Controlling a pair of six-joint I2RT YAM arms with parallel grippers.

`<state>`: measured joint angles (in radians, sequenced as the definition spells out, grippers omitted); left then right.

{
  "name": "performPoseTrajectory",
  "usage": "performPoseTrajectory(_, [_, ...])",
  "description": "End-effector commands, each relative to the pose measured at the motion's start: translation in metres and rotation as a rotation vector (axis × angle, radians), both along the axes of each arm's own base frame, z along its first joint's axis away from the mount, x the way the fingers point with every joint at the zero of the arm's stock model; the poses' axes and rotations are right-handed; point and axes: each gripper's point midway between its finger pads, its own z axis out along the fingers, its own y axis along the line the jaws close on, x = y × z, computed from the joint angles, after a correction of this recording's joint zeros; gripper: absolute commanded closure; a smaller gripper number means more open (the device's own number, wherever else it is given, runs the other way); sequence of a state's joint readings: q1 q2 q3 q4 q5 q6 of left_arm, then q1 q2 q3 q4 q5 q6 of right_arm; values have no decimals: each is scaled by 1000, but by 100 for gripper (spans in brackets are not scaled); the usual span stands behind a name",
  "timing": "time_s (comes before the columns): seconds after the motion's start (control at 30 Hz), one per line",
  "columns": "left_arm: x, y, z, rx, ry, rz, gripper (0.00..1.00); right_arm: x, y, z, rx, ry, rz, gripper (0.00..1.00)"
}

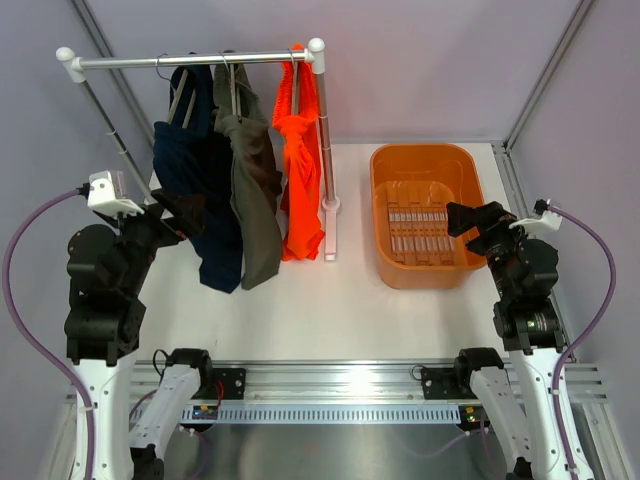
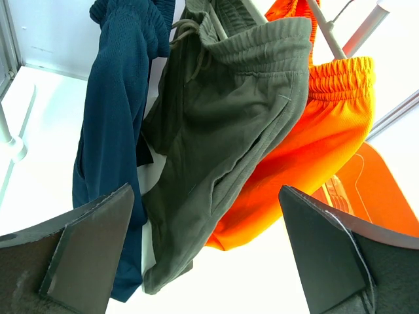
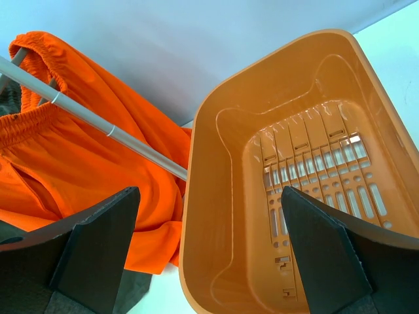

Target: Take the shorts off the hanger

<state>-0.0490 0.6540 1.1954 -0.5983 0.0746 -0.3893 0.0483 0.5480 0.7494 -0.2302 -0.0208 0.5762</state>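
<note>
Above the white tabletop (image 1: 330,300), at eleven o'clock, the dark navy blue cloth shorts (image 1: 200,190), olive-grey cloth shorts (image 1: 255,190) and bright orange cloth shorts (image 1: 300,170) are all hung on the silver metal rail (image 1: 190,61), none removed, while the left gripper (image 2: 206,190) and right gripper (image 3: 209,190) are held wide, empty.

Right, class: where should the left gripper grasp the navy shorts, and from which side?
Probably the loose hanging leg of the navy shorts, from the near left with the left gripper. They hang leftmost on the rail in a narrow vertical fold, and the olive shorts crowd their right side.
</note>
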Motion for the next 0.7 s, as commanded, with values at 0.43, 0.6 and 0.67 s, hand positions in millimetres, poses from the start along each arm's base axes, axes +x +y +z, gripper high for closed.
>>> performPoseTrajectory(0.43, [11, 18, 104, -21, -177, 111, 1, 2, 7, 5, -5, -31, 46, 0])
performPoseTrajectory(0.6, [89, 27, 113, 35, -81, 172, 1, 5, 12, 6, 12, -14, 67, 1])
performPoseTrajectory(0.67, [103, 24, 132, 72, -105, 151, 1, 8, 15, 7, 21, -17, 82, 1])
